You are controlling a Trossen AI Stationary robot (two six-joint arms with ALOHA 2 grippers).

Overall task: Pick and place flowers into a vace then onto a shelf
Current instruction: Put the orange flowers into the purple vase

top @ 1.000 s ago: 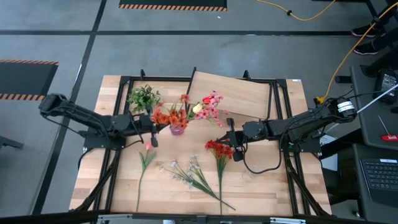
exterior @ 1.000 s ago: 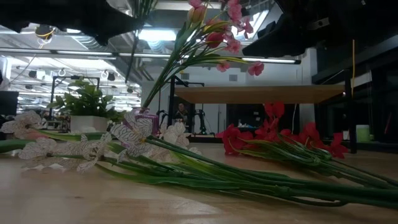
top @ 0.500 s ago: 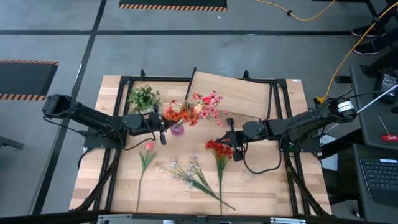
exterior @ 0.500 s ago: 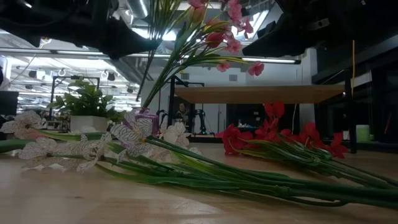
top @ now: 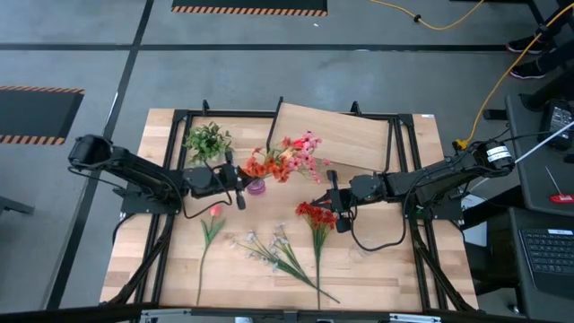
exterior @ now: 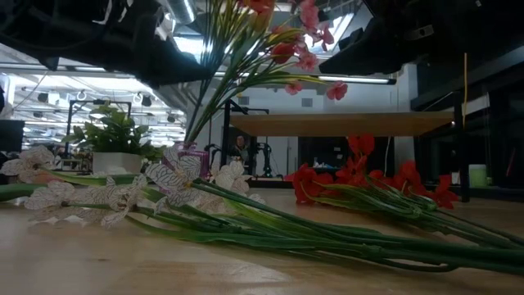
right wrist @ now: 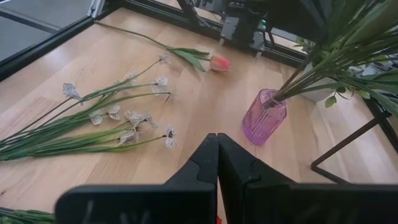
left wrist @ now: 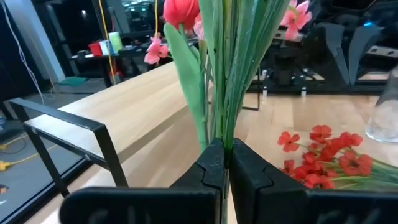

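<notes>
Carefully, the left hand [left wrist: 222,163], clamped on orange flower stems [left wrist: 239,74], should lower them straight into the pink vase [right wrist: 263,116].

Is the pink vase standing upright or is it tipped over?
Upright. The pink vase stands on its base on the table, mouth up, with green stems coming out of it.

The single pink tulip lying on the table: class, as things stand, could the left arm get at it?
Probably not yet. The pink tulip lies in the open just below the left gripper, with nothing across it, but that gripper is shut on the orange flowers, whose stems go down toward the purple vase.
</notes>
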